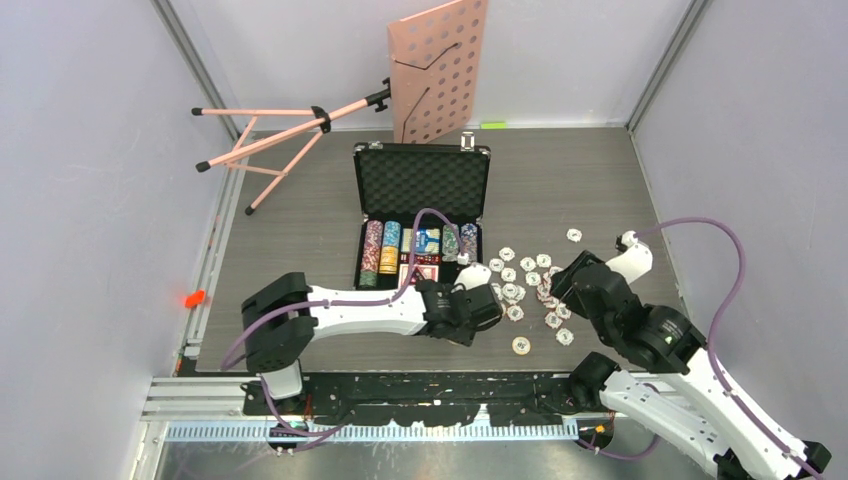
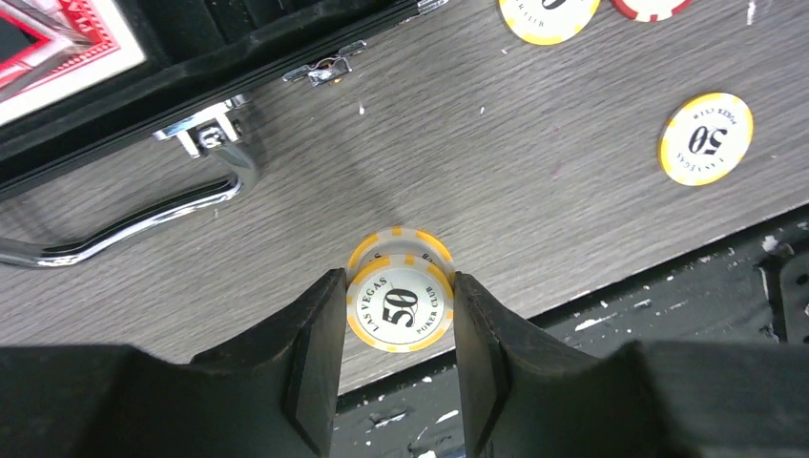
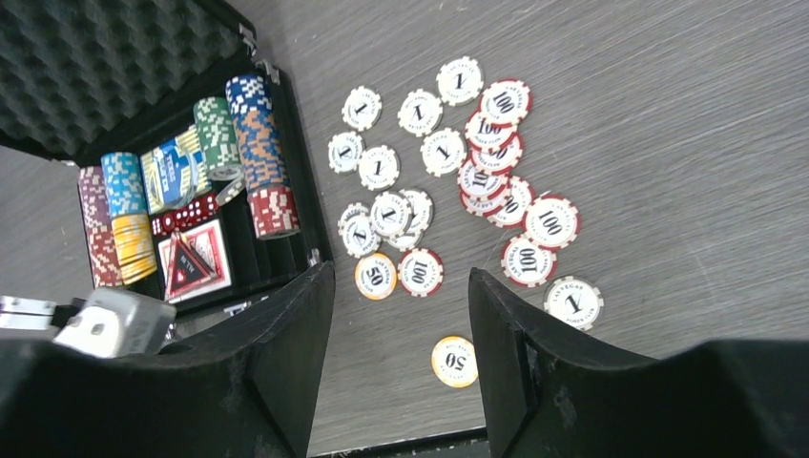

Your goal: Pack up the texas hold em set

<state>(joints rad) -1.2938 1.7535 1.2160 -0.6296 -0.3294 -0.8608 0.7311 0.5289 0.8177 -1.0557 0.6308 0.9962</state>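
The black case point(image 1: 421, 180) stands open mid-table, its foam lid up; rows of striped chips point(image 1: 381, 250), card decks and red dice point(image 3: 188, 212) lie in its tray. Several loose white, red and orange chips point(image 1: 530, 280) lie scattered to its right. My left gripper point(image 2: 399, 315) is shut on a small stack of orange "50" chips point(image 2: 399, 307), held above the table near the case's chrome handle point(image 2: 143, 224). My right gripper point(image 3: 401, 334) is open and empty, hovering above the scattered chips point(image 3: 458, 181); an orange chip point(image 3: 454, 362) lies below between its fingers.
A pink perforated music stand point(image 1: 438, 70) leans at the back, its tripod legs point(image 1: 270, 140) lying to the back left. The table's front edge and black rail point(image 2: 668, 305) run just beneath my left gripper. Another orange chip point(image 2: 705, 138) lies to its right.
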